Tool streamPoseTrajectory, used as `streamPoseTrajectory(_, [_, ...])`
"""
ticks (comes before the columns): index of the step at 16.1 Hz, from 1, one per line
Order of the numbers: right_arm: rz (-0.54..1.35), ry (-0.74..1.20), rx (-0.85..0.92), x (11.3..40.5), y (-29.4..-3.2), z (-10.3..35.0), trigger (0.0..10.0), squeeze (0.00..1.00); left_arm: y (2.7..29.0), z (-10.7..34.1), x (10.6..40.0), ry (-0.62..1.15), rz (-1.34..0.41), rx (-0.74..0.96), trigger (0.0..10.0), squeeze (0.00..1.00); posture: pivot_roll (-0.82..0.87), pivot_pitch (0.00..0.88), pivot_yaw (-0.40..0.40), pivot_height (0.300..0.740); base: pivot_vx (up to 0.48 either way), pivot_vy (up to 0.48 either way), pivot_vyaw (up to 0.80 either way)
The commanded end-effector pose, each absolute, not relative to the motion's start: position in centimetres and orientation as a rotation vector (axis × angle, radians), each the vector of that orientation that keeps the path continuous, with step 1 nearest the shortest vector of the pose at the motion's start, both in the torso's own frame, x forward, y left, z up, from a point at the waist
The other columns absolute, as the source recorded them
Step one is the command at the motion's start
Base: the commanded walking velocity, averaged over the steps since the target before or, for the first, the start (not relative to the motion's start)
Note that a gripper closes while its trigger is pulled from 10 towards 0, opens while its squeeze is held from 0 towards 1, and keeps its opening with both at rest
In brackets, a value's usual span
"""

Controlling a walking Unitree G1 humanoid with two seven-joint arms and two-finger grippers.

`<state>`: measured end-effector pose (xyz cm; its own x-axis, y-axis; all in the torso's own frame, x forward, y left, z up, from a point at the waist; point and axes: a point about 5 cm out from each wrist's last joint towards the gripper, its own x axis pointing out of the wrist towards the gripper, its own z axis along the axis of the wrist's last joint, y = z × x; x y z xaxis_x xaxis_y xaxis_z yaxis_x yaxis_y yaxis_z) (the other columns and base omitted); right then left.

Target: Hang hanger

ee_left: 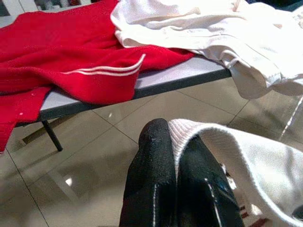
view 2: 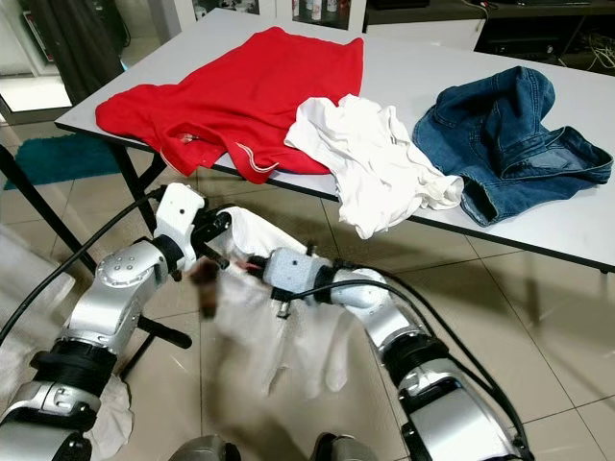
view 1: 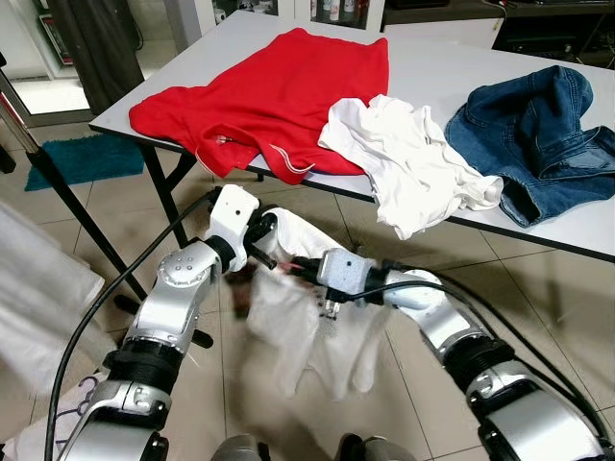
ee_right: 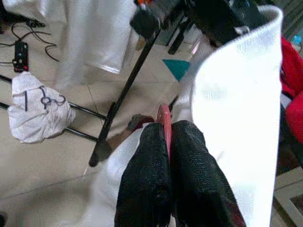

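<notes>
A white garment [view 1: 309,338] hangs in front of me below the table edge, held up between both grippers. My left gripper [ee_left: 173,152] is shut on the garment's ribbed collar edge [ee_left: 214,142]. Just right of it, my right gripper [ee_right: 166,137] is shut on a thin red hanger [ee_right: 164,118], with the white cloth [ee_right: 236,109] draped beside its fingers. From the head, the two grippers meet at about table height, the left gripper [view 1: 256,248] almost touching the right gripper [view 1: 294,268]. Most of the hanger is hidden inside the garment.
The grey table [view 1: 586,230] ahead carries a red shirt [view 1: 279,91], a crumpled white shirt [view 1: 408,158] and blue jeans [view 1: 543,134]. A black rack pole [view 1: 58,187] slants at the left beside a teal mat [view 1: 82,158]. A white cloth [ee_right: 35,111] lies on the floor tiles.
</notes>
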<state>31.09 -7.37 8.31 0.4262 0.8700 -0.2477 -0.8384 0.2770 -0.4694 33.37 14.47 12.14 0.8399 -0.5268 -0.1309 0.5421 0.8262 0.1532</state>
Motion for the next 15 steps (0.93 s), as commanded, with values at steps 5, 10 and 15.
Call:
streamPoseTrajectory(5, [1.226,-0.221,-0.36,30.1,-7.5,11.4,0.0,0.32,18.1,11.5,32.6,0.134,-0.458,0.17,10.0,0.0,0.1,0.039,-0.008,0.74,0.0,0.0,0.0])
streamPoseTrajectory(10, [1.328,-0.226,-0.243,29.2,-8.4,13.6,0.0,0.31,18.2,11.9,33.0,0.124,-0.424,0.151,10.0,0.0,0.1,0.036,-0.011,0.74,0.0,0.0,0.0])
streamPoseTrajectory(15, [1.363,-0.146,-0.229,28.3,-9.8,13.6,0.0,0.3,19.5,12.1,33.1,0.129,-0.368,0.107,10.0,0.0,0.1,0.035,-0.007,0.74,0.0,0.0,0.0])
